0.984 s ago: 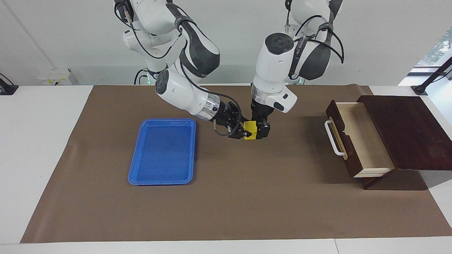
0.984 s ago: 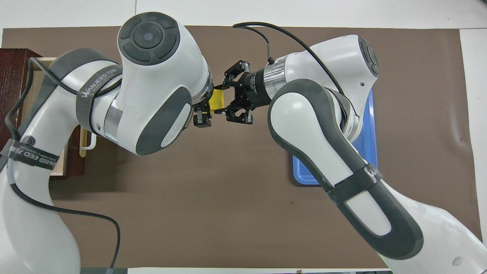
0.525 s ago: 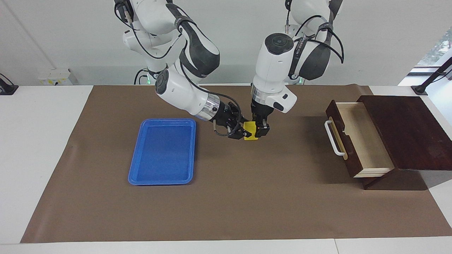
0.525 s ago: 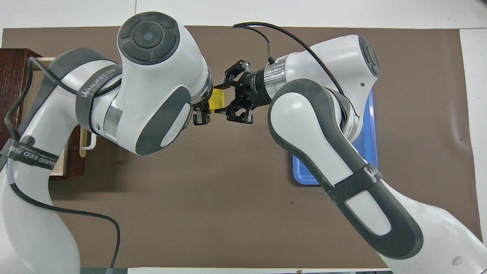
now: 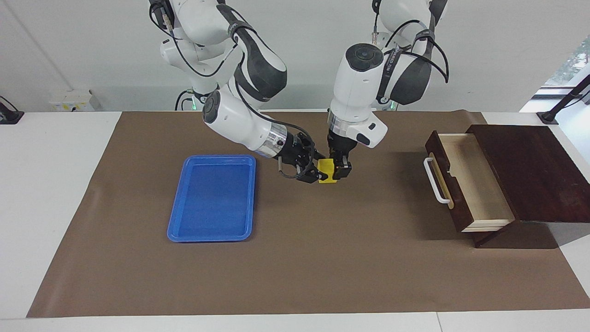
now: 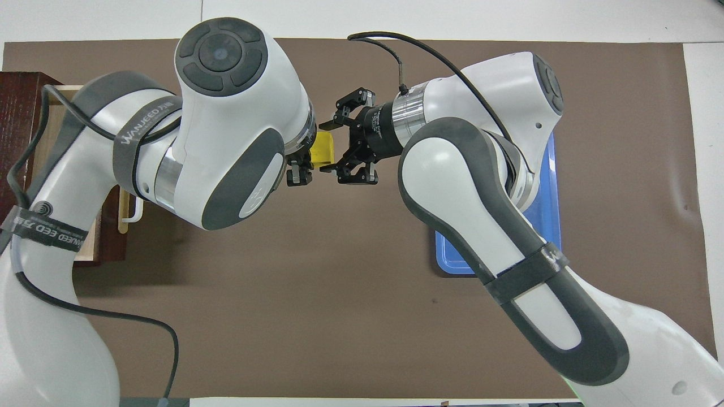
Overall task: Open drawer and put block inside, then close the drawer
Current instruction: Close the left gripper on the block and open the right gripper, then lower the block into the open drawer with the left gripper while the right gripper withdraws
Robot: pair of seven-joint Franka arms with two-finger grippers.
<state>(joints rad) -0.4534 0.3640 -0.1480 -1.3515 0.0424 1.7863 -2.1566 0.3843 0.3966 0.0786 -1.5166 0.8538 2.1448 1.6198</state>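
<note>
The yellow block (image 5: 327, 171) (image 6: 324, 151) hangs over the middle of the brown mat, between both grippers. My left gripper (image 5: 333, 171) points straight down and is shut on it. My right gripper (image 5: 318, 174) (image 6: 326, 146) comes in at a slant from the blue tray's side, and its fingertips stand spread on either side of the block, a little apart from it. The drawer (image 5: 474, 184) is pulled open at the left arm's end of the table, showing a pale wood interior with nothing in it and a white handle (image 5: 435, 180). My left arm hides most of it from overhead.
A flat blue tray (image 5: 212, 198) (image 6: 547, 186) lies on the mat toward the right arm's end, with nothing in it. The dark wooden box (image 5: 530, 170) holds the drawer. The brown mat (image 5: 322, 258) covers most of the white table.
My left gripper has closed on the block. My right gripper's fingertips have since spread off it. Both arms have barely moved.
</note>
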